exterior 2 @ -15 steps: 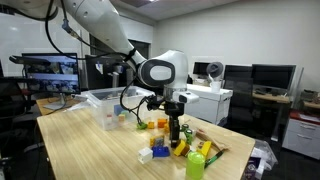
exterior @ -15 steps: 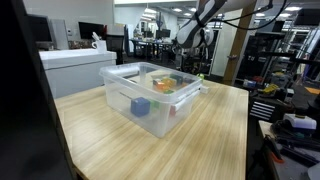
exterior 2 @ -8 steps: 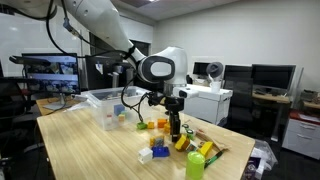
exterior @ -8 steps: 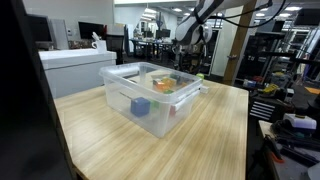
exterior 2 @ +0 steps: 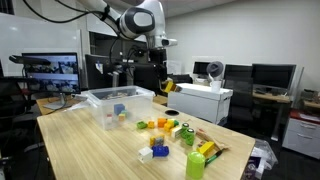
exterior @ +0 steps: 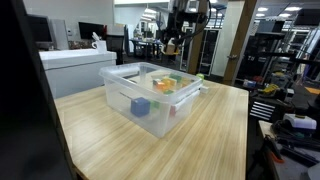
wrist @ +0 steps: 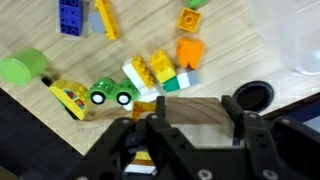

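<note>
Up from the scattered blocks [exterior 2: 172, 130] on the worktop [exterior 2: 85, 152], the gripper [exterior 2: 164, 83] has lifted and now hangs high above them. Its jaws are clamped on a yellow block [exterior 2: 169, 87], carried in mid-air with it.

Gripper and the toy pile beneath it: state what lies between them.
Nothing but air. In an exterior view the gripper, shut on a yellow piece, hangs above the toy pile with a bare gap.
</note>
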Robot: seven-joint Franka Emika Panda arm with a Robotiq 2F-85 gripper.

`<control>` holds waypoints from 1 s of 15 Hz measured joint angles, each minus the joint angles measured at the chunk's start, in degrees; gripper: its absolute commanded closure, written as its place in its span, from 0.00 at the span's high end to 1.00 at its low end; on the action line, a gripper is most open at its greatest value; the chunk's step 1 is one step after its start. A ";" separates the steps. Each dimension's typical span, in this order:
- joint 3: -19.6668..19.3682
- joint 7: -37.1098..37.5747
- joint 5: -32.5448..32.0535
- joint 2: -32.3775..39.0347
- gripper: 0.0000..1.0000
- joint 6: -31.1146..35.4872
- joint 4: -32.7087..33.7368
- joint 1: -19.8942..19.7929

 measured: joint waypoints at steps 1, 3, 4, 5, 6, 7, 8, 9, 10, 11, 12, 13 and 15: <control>1.08 0.00 -0.41 -2.31 0.32 -0.46 -0.91 1.11; 3.91 -0.01 -0.61 -7.31 0.32 -2.06 -4.41 3.31; 5.48 -0.02 -0.61 -9.74 0.32 -2.99 -6.92 4.33; 6.89 -0.05 -0.61 -11.82 0.32 -3.95 -9.40 5.20; 8.47 -0.15 -0.60 -14.10 0.32 -5.01 -12.65 6.04; 9.88 -0.46 -0.55 -16.16 0.32 -5.76 -16.15 6.76; 11.15 -0.99 -0.38 -18.03 0.32 -6.21 -19.69 7.43; 12.51 -1.86 -0.20 -20.12 0.32 -6.39 -24.01 8.15; 13.57 -2.96 0.10 -21.77 0.82 -6.44 -27.57 8.70; 14.16 -3.77 0.27 -22.79 0.84 -6.43 -29.95 9.01; 14.92 -4.86 0.31 -24.03 0.96 -6.16 -33.30 9.17; 14.98 -5.16 0.31 -24.28 0.99 -6.10 -34.04 9.17; 14.71 -5.26 0.33 -24.52 1.00 -3.83 -34.46 8.75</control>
